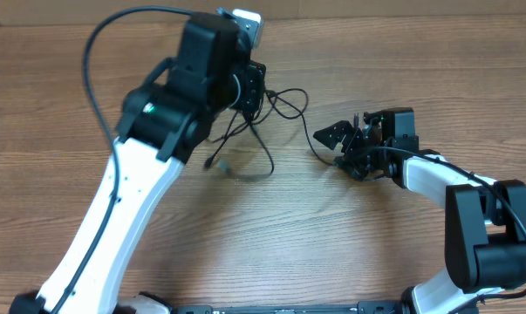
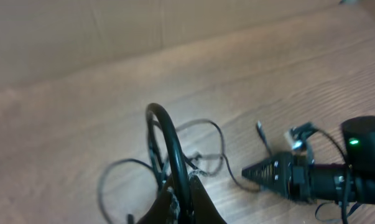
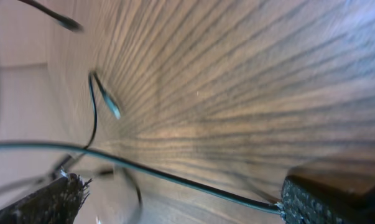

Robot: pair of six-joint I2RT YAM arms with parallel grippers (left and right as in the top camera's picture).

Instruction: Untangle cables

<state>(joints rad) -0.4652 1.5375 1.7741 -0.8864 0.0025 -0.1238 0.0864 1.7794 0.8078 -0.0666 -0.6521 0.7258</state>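
Note:
The cables are thin black cords hanging in loops above the wood table just right of my left wrist. A loose plug end hangs below them. My left gripper points down into the bunch. In the left wrist view it is shut on one black cable that arches up from the fingers. My right gripper lies low on the table to the right, open. In the right wrist view one cable strand runs across the wide gap of the right gripper and touches the right finger.
The thick black wire of the left arm arcs over the table's upper left. A silver-tipped plug hangs above the table ahead of the right gripper. The table's far edge runs close behind the left wrist.

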